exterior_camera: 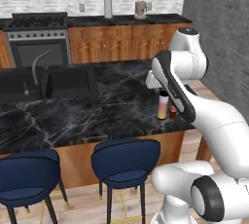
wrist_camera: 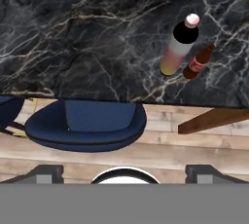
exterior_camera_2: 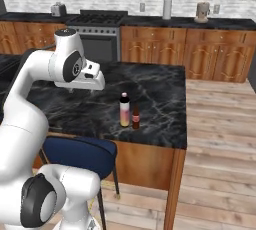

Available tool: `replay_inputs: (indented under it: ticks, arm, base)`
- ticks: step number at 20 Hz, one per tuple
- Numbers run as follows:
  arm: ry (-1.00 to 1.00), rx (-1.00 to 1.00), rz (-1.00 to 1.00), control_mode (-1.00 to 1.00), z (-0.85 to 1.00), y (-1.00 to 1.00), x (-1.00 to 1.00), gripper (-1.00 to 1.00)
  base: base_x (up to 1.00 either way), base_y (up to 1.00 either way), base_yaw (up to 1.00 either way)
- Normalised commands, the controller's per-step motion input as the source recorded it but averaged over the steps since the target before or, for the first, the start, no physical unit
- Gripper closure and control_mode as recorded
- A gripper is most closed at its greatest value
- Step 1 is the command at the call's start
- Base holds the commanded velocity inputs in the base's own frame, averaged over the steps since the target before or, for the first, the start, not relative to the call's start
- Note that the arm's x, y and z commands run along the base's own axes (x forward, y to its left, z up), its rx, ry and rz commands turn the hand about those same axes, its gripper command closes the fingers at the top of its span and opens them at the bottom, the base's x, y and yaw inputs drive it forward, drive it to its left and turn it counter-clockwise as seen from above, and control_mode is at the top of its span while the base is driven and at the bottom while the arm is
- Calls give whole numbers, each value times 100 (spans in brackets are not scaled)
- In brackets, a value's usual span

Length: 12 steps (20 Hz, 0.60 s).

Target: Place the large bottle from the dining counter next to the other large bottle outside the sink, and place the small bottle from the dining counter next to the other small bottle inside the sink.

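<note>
Two dark fingertips (wrist_camera: 48, 173) stand far apart at the bottom of the hand view, wide open with nothing between them. The gripper (wrist_camera: 124, 174) looks straight down over the near edge of the dining counter (wrist_camera: 87, 38), above a blue stool (wrist_camera: 85, 123), and is well apart from both bottles.

Out on the black veined marble near that edge stands the large bottle (wrist_camera: 177, 47), pale with a dark band under a light cap; in the right base view it is upright (exterior_camera_2: 124, 110). Just beside it is the small bottle (wrist_camera: 198, 62), brownish with a red label, far shorter (exterior_camera_2: 135, 116). They look close but whether they touch I cannot tell.

Judging from this, the reach for a bottle has not begun. To do it well, the hand should travel out over the marble, come down with the open fingers straddling the tall bottle's body from the side away from its small neighbour, and close only once centred, so the little one is not knocked over.

Farther along the same top sits the sink (exterior_camera: 68, 83) with its curved faucet (exterior_camera: 38, 65). Beyond are wooden cabinets (exterior_camera_2: 150, 46), a stove (exterior_camera: 36, 43) and a plank floor (exterior_camera_2: 220, 139).
</note>
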Motion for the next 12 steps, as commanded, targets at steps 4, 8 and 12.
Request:
replay_inputs:
  ticks: [4, 8, 12]
  arm:
    - [0, 0, 0, 100, 0, 0, 0, -100]
    - [0, 0, 0, 100, 0, 0, 0, -100]
    - [0, 0, 0, 100, 0, 0, 0, -100]
  base:
    - [36, -2, 0]
    - [40, -3, 0]
    - [38, -3, 0]
